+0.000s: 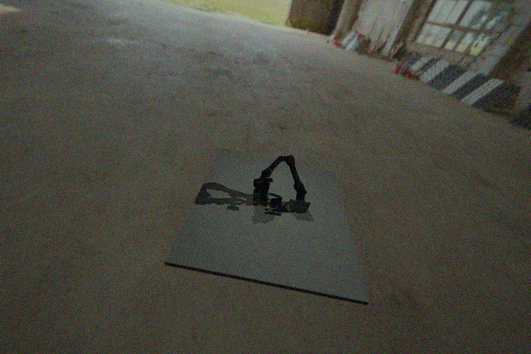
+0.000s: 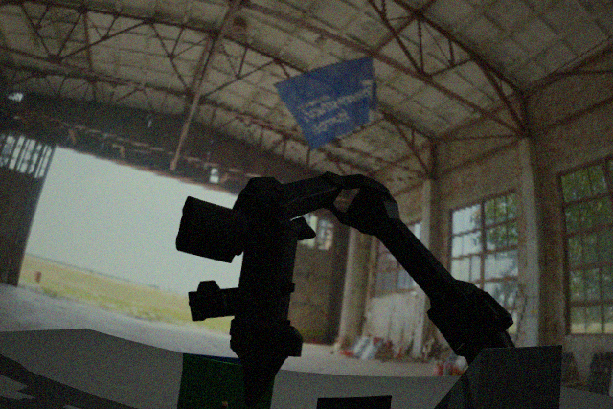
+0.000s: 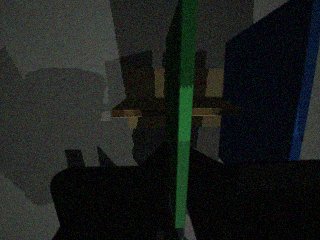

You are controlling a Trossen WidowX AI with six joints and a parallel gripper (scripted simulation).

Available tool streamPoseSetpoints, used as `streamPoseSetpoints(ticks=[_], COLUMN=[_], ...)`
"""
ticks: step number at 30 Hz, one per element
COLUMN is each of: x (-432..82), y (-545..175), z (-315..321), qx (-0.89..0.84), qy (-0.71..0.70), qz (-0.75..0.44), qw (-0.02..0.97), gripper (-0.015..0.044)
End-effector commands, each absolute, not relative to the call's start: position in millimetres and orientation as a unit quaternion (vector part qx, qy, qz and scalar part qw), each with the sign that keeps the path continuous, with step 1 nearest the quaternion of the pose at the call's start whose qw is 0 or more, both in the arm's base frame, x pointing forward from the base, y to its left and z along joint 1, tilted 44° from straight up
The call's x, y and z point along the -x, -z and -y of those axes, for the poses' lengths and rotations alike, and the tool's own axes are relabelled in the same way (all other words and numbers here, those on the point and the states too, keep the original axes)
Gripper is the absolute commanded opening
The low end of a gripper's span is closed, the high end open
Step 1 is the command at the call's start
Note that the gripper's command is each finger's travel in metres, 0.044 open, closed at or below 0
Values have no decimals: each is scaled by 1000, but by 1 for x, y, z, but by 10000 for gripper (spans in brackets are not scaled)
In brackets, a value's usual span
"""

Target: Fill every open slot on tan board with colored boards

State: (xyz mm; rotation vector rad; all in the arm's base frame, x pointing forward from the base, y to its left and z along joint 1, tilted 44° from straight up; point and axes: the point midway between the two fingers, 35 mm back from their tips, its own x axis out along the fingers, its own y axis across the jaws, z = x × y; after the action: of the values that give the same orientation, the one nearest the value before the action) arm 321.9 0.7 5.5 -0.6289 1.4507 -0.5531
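The gripper [image 2: 258, 395] [image 3: 171, 147] points straight down and pinches the green board [image 2: 213, 382] [image 3: 186, 112], held upright crosswise over the tan board [image 3: 212, 112]. The blue board [image 3: 265, 85] stands upright just beside it. In the dim top view, the arm [image 1: 283, 160] seems well inside the tabletop's [image 1: 265, 251] edges, nearer the far edge than the near corners. Light lettering on the hanging blue banner [image 2: 331, 102] is too blurred to read.
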Motion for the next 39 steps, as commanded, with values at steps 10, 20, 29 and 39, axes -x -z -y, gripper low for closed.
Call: streamPoseSetpoints(ticks=[10,20,29,39], x=[-322,-322,-321,-322], y=[-6,-5,-5,-5], z=[-2,-1,-1,0], qx=[286,281,276,276], qy=[239,243,248,248], qz=[-646,-644,-642,-643], qw=[666,668,671,670], gripper=[0,0,0,0])
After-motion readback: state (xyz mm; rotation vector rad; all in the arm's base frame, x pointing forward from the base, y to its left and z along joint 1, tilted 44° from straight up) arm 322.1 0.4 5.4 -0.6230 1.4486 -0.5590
